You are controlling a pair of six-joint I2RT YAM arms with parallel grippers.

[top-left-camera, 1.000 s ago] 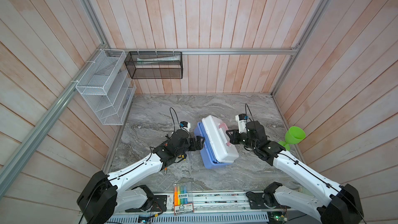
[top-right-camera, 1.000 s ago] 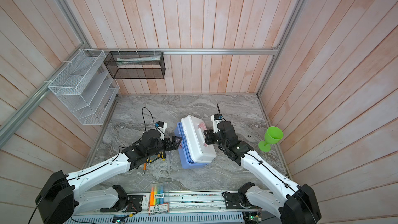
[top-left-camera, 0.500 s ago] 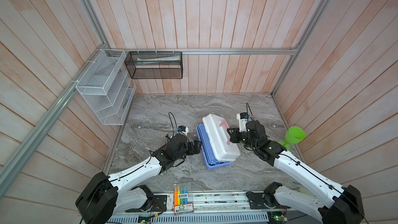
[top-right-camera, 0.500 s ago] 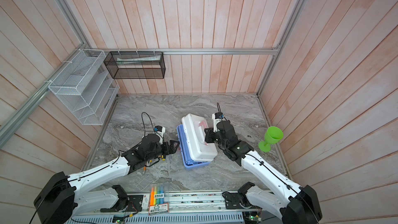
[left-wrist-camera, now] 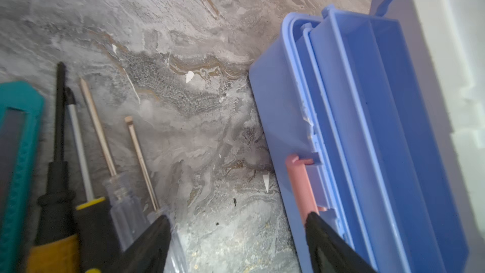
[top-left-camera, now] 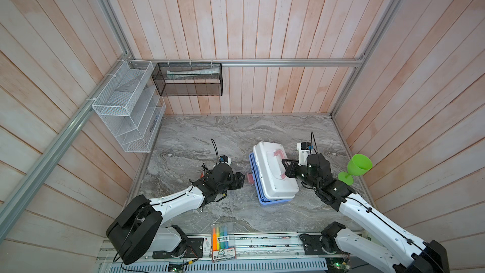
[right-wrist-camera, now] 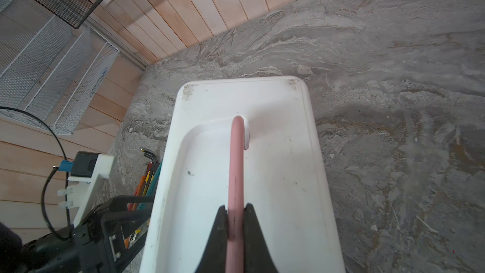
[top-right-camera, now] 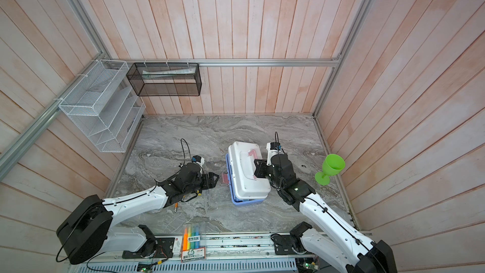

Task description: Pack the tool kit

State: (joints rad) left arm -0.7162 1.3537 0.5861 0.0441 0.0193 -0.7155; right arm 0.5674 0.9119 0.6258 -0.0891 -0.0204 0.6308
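The slim screwdrivers [left-wrist-camera: 98, 132] and teal knife [left-wrist-camera: 18, 153] lie on the table [left-wrist-camera: 183, 48] beside the left gripper [left-wrist-camera: 237, 219]; they look light, stiff, likely to roll, so take the thick ends. This gripper is open, empty, one finger [left-wrist-camera: 330, 242] just beside the pink latch [left-wrist-camera: 299, 179] of the blue base [left-wrist-camera: 275, 116]. The right gripper [right-wrist-camera: 236, 216] is closed on the pink handle [right-wrist-camera: 236, 166] of the smooth white lid [right-wrist-camera: 275, 179]

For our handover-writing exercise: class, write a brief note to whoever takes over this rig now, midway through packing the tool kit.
Right gripper: shut on the pink handle, holding the lid raised over the base.
Left gripper: open, empty, beside the latch.
Screwdrivers and knife lie on the table; the visible tray part is empty.
Done: lid lifted. Left: pack them, close the lid.
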